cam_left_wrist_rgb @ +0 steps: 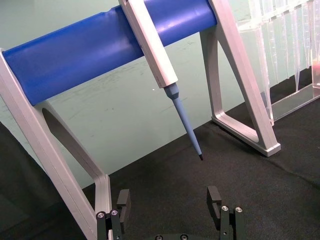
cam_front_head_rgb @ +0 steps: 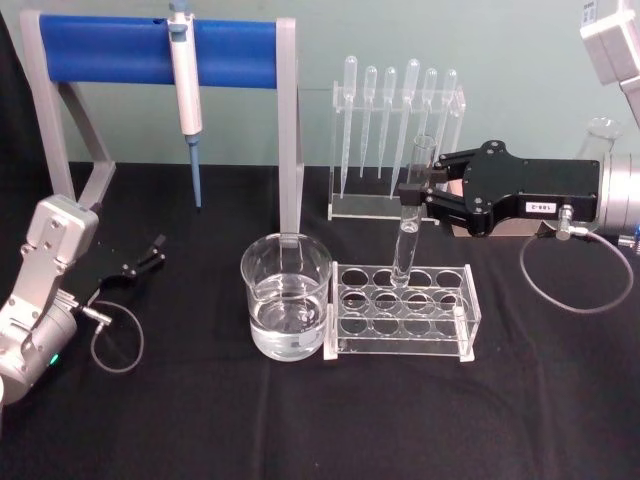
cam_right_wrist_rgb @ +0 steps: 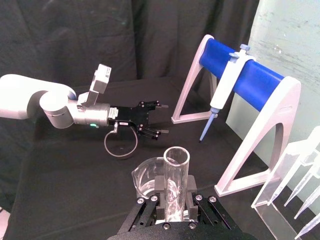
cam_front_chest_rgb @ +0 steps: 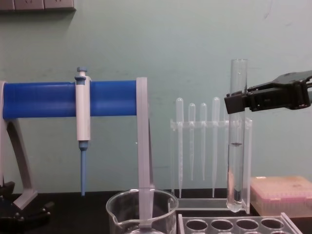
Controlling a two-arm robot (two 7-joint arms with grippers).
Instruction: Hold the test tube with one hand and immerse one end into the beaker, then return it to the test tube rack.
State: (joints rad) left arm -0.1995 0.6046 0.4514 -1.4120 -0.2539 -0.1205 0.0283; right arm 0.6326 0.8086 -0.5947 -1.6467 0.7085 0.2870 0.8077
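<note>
My right gripper (cam_front_head_rgb: 421, 190) is shut on the test tube (cam_front_head_rgb: 409, 240), a clear upright glass cylinder, gripping it near its open rim. The tube's rounded bottom hangs just over the rear row of the clear rack (cam_front_head_rgb: 400, 312). From the chest, the test tube (cam_front_chest_rgb: 236, 146) stands vertical in the right gripper (cam_front_chest_rgb: 238, 101), with its bottom slightly above the rack (cam_front_chest_rgb: 234, 225). The beaker (cam_front_head_rgb: 287, 297), part-filled with clear liquid, stands left of the rack, touching it. In the right wrist view the tube's rim (cam_right_wrist_rgb: 176, 161) sits between the fingers (cam_right_wrist_rgb: 160, 189). My left gripper (cam_front_head_rgb: 150, 252) rests open at the far left.
A white-and-blue pipettor (cam_front_head_rgb: 186, 90) hangs on a blue-barred stand (cam_front_head_rgb: 110, 50) at the back left. Several plastic pipettes stand in a clear holder (cam_front_head_rgb: 395, 110) behind the rack. A pink box (cam_front_chest_rgb: 280, 195) sits at the back right. Cable loops lie beside both wrists.
</note>
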